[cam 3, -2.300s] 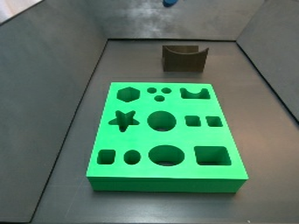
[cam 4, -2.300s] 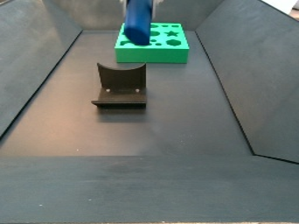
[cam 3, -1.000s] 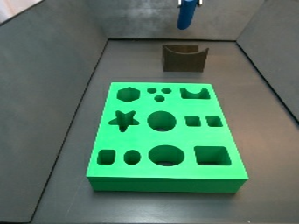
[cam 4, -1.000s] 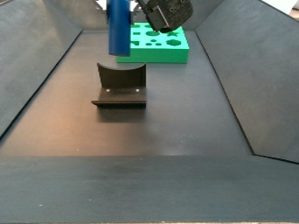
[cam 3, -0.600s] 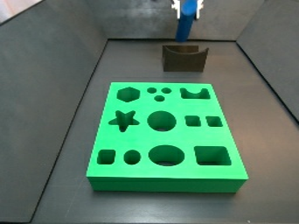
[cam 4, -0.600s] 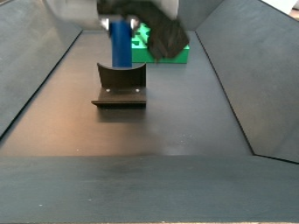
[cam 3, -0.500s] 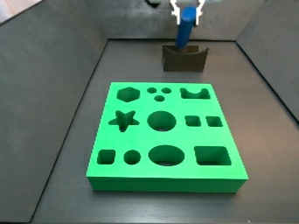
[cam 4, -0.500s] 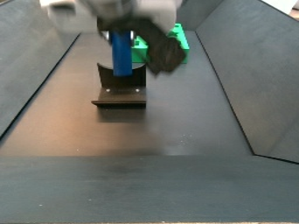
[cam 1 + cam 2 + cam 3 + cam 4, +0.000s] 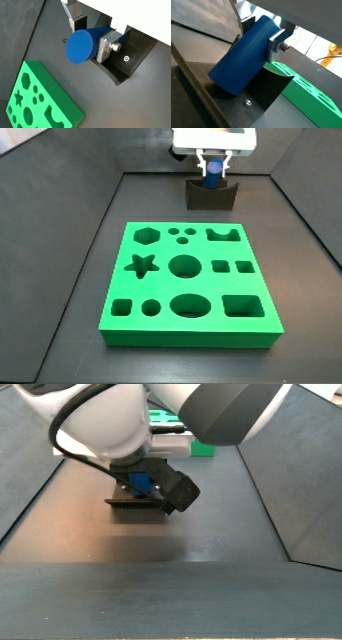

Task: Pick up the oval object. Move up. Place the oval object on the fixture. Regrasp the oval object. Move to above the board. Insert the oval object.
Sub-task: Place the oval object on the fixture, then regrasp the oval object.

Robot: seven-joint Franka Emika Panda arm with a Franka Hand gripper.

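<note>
The oval object (image 9: 243, 59) is a blue peg held between the silver fingers (image 9: 107, 46) of my gripper (image 9: 89, 36), which is shut on it. In both side views the gripper (image 9: 211, 161) hangs low over the fixture (image 9: 210, 197), a dark brown notched block at the far end of the floor. The peg (image 9: 210, 170) is tilted well over with its lower end down in the fixture's notch (image 9: 272, 86). From the opposite side, the arm hides most of the peg (image 9: 136, 482) and fixture (image 9: 134, 504). The green board (image 9: 187, 278) lies apart from the fixture.
Dark sloping walls (image 9: 80, 198) enclose the floor on all sides. The board (image 9: 37, 102) shows its star, circle and hexagon holes in a wrist view. The bulky white arm (image 9: 160, 419) fills the space above the fixture, with a strip of board (image 9: 203, 450) behind it.
The gripper came down with the blue peg from above the floor to the fixture. The peg's lower end now sits in the notch; the arm now blocks a side view.
</note>
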